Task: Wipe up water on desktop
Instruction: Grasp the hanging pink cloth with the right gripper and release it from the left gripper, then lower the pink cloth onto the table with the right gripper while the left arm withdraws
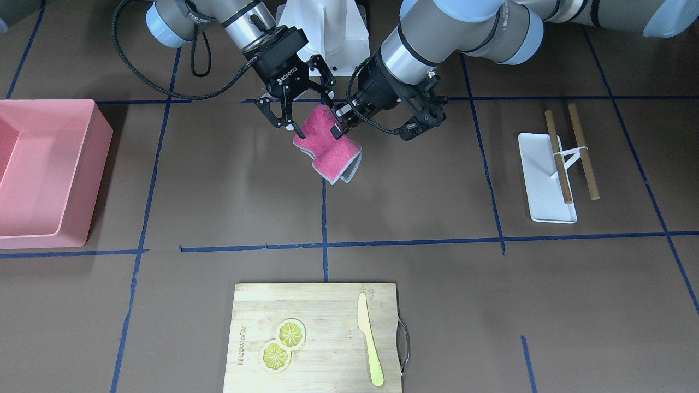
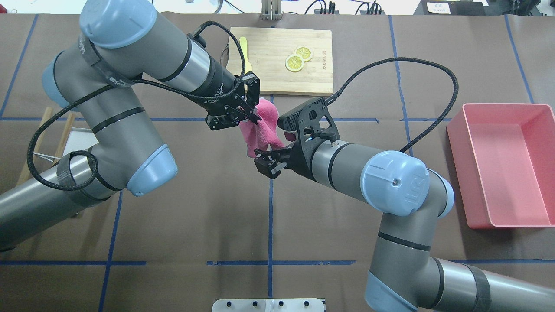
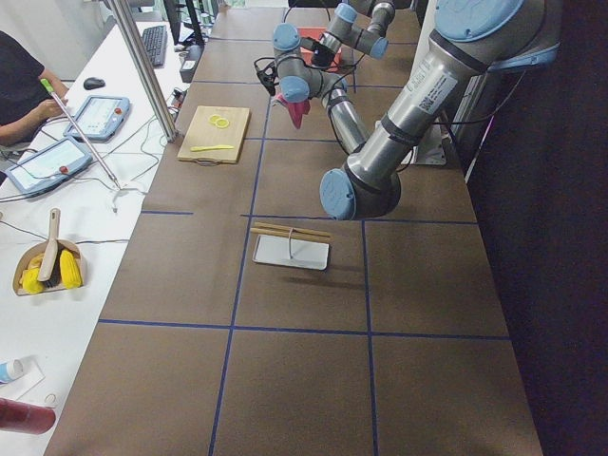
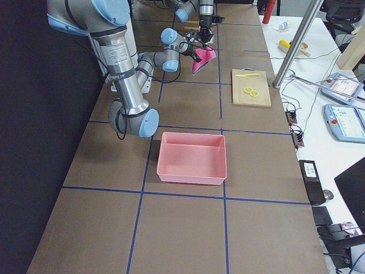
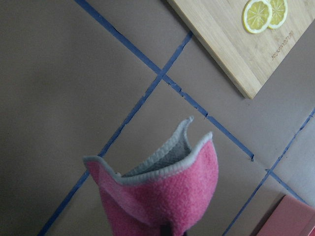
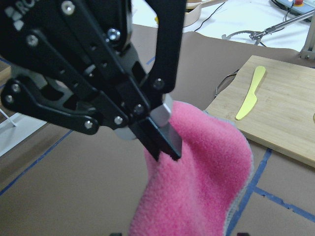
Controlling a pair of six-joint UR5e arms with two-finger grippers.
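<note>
Counter (image 1: 218, 191): dark brown, blue-taped, fills every view. No camera shows any water on it: matte surface, no sheen, so the wet patch is unlocated. Pink cloth (image 1: 327, 144) is the tool. It hangs clear of the counter near centre, over a blue tape crossing. In the overhead view the cutting board (image 2: 282, 60) is at its 12 o'clock, the pink bin (image 2: 503, 164) at 3 and the white tray (image 2: 80, 141) at 9. Left claw (image 2: 255, 116) is clamped on the cloth's upper fold. Right claw (image 2: 271, 162) has its fingers spread just beside the cloth's upper part, closed on nothing; can't tell if it touches. Handling guess: light, limp and fleecy with a grey backing. It droops under its own weight, shouldn't slip from a pinch, won't hold shape, and gets heavier once wet. Best hold is a pinch through all folded layers near one edge, leaving a wide flap free to press flat on the counter. View deltas: the right wrist cam shows the left claw's pads shut on the pink pile close up, while overhead half-buries that contact behind claw linkage. The left wrist cam shows the free end curling open with its grey lining, and the counter beneath. Only the front cam shows the layered grey edge with both claws together. Side cams are too small for jaw state.
</note>
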